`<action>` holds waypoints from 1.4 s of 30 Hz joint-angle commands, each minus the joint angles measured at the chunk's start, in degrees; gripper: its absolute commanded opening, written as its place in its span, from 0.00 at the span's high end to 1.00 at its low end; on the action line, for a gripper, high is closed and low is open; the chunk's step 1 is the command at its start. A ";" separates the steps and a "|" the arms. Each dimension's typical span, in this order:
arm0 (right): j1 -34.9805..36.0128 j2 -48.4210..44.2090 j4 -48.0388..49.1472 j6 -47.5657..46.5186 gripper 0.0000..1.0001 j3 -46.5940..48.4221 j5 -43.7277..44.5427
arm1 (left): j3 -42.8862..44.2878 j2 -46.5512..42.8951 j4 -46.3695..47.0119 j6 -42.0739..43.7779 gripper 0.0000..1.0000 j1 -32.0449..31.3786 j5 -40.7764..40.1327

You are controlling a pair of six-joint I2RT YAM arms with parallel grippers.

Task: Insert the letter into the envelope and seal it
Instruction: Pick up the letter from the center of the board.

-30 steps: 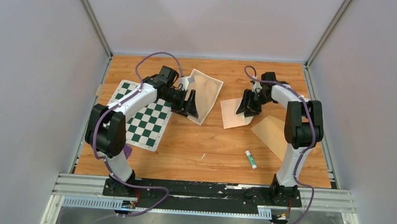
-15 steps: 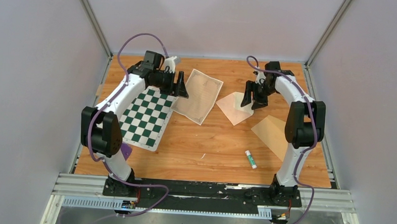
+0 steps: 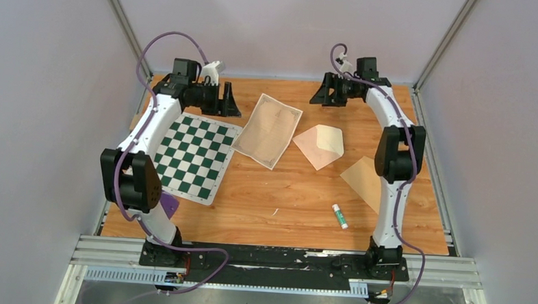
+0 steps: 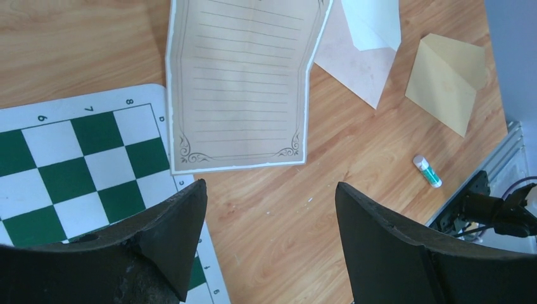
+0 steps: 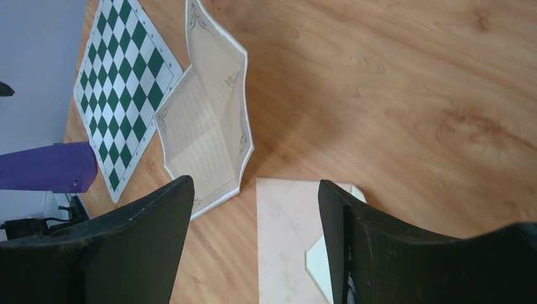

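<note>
Left claw (image 3: 229, 101) and right claw (image 3: 319, 94) hang high, jaws wide apart.

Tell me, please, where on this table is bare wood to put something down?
The widest bare patch of the wooden table lies near the arms' bases, bordered by the green-and-white chessboard mat, the cream bordered letter and the white glue stick. The right half is crowded: the pale pink open envelope and the tan paper rectangle lie close together there.

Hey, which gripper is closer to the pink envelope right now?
Right. The right gripper hangs just beyond the pink envelope, toward the back wall; the left gripper is far off to its left, past the letter.
</note>
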 commanded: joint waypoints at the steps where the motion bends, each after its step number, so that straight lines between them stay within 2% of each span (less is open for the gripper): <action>1: 2.21 7.49 7.83 4.21 0.25 5.89 -5.81 | -1.06 -4.43 3.13 2.17 0.18 0.28 3.50; 7: 4.60 11.80 9.82 7.49 0.28 6.33 -9.60 | -1.79 -4.79 3.63 1.54 0.18 1.58 3.82; 12: 6.21 11.99 11.34 8.79 0.40 4.31 -11.44 | -3.00 -4.66 4.34 -0.08 0.19 2.40 3.45; 15: 6.62 11.78 11.49 8.76 0.57 3.86 -10.31 | -4.15 -4.24 5.85 -1.57 0.19 2.95 3.09; 17: 6.85 11.29 11.45 7.21 0.80 4.15 -10.13 | -4.59 -3.55 7.02 -2.98 0.19 3.11 2.89; 19: 7.00 10.11 10.90 4.52 0.99 4.42 -9.82 | -4.44 -2.46 8.57 -4.00 0.19 3.24 3.64; 25: 6.96 -1.14 4.96 -7.31 1.00 2.78 -15.45 | -6.65 -1.98 19.09 -1.57 0.20 3.69 11.23; 28: 6.94 -8.73 1.61 -12.67 1.00 0.24 -18.32 | -13.24 -4.80 29.06 0.10 0.19 3.85 15.31; 32: 6.89 -17.89 0.53 -11.77 1.00 -2.75 -20.94 | -20.81 -7.48 40.42 -0.93 0.17 3.79 20.55; 37: 6.92 -24.87 -1.07 -8.62 1.00 -2.61 -23.60 | -24.49 -9.65 50.68 -6.18 0.17 3.78 24.70; 42: 6.91 -28.61 -2.91 -9.07 1.00 -2.20 -23.74 | -23.95 -12.72 51.18 -4.40 0.16 3.32 27.68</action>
